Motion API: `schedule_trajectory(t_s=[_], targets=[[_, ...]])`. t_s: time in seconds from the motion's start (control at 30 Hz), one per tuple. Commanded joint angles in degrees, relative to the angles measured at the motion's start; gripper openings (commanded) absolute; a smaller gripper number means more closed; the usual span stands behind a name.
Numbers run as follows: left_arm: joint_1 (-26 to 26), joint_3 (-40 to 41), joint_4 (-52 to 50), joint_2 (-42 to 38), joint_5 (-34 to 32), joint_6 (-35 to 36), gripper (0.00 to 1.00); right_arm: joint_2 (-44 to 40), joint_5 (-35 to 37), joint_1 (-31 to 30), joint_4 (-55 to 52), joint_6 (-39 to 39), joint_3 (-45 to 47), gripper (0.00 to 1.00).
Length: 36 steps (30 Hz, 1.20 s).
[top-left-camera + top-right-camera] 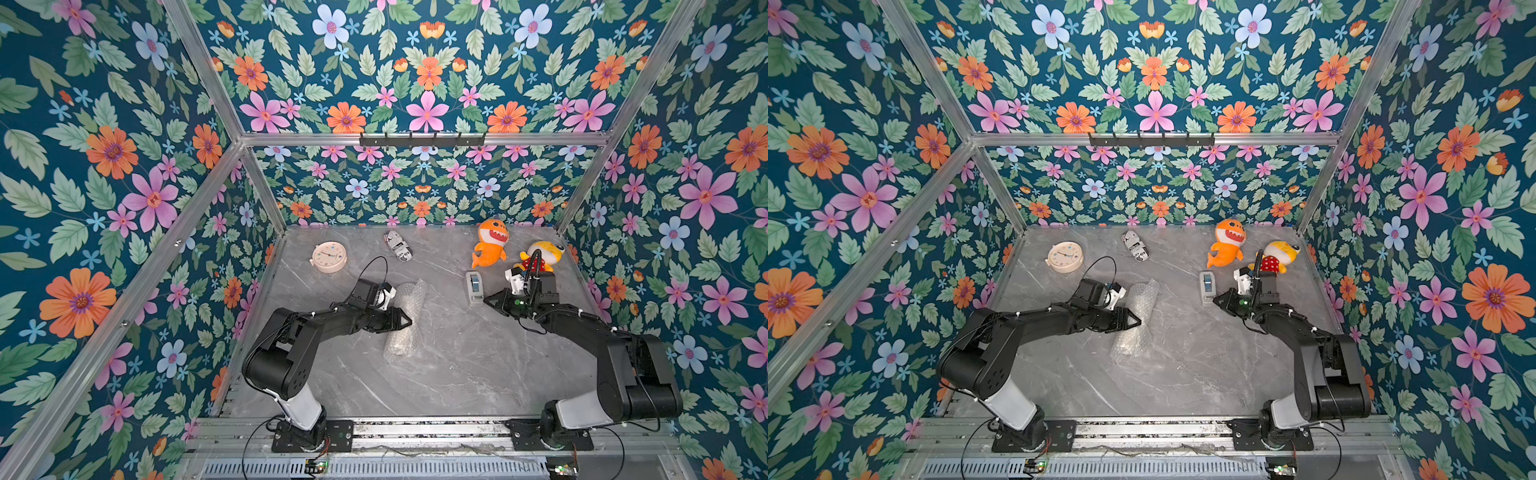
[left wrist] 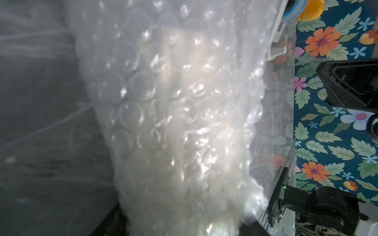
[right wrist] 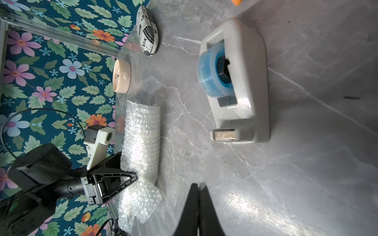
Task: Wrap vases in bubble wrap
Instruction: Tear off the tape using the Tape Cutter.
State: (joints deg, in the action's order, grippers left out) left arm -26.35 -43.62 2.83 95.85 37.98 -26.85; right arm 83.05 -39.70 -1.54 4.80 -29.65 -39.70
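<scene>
The bubble wrap [image 1: 411,296] [image 1: 1143,296] lies rolled into a long bundle left of the table's middle. In the right wrist view rows of bubbles show along one edge of the bubble wrap [image 3: 139,126]. My left gripper [image 1: 405,320] [image 1: 1136,321] [image 3: 128,166] is shut across the bundle near its middle. In the left wrist view the bubble wrap [image 2: 173,102] fills the picture, with the dark jaws on either side of it. My right gripper [image 1: 488,300] [image 3: 198,185] is shut and holds nothing; it hovers beside the tape dispenser.
A grey tape dispenser [image 1: 473,286] [image 3: 235,85] with a blue roll stands just in front of the right gripper. Along the back lie a cream clock [image 1: 328,257], a black-and-white printed cylinder [image 1: 398,245], an orange shark plush [image 1: 490,243] and a yellow plush [image 1: 544,253].
</scene>
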Motion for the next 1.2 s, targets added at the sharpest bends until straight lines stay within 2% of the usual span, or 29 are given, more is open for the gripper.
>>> schedule_trajectory(t_s=[0.0, 0.3, 0.47, 0.5, 0.53, 0.63, 0.77, 0.83, 1.17], targets=[[0.03, 0.20, -1.60, 0.21, -0.62, 0.75, 0.56, -1.49, -1.95, 0.05, -0.75, -0.02, -1.18, 0.00], [0.04, -0.01, -0.81, 0.63, -0.35, 0.31, 0.56, -3.33, -2.84, 0.05, -2.90, 0.17, -1.07, 0.00], [0.06, 0.02, -0.55, 1.08, -0.18, 0.48, 0.56, -4.33, 0.68, 0.34, -6.21, 0.84, -0.99, 0.00], [0.00, -0.12, -0.46, 1.23, -0.12, 0.42, 0.56, -3.65, 0.77, 0.96, -6.92, 1.20, -1.88, 0.03], [0.06, -0.19, -0.41, 1.47, -0.01, 0.45, 0.56, -2.24, -0.02, 1.73, -7.08, 1.50, -3.08, 0.18], [0.00, -0.35, 0.00, 1.83, 0.24, 0.23, 0.56, 5.21, -4.23, 3.98, -7.30, 2.12, -9.59, 0.36], [0.01, -1.05, -0.15, 2.10, 0.61, 0.05, 0.56, 17.18, -8.63, 4.00, -11.97, 5.97, -19.60, 0.39], [0.06, -1.08, -0.26, 1.56, 0.54, -0.04, 0.56, 20.50, -9.20, 4.00, -12.26, 6.44, -21.29, 0.45], [-0.01, -1.56, -0.38, 2.22, 0.45, 0.05, 0.56, 23.56, -11.44, 2.97, -12.91, 7.76, -21.76, 0.45]])
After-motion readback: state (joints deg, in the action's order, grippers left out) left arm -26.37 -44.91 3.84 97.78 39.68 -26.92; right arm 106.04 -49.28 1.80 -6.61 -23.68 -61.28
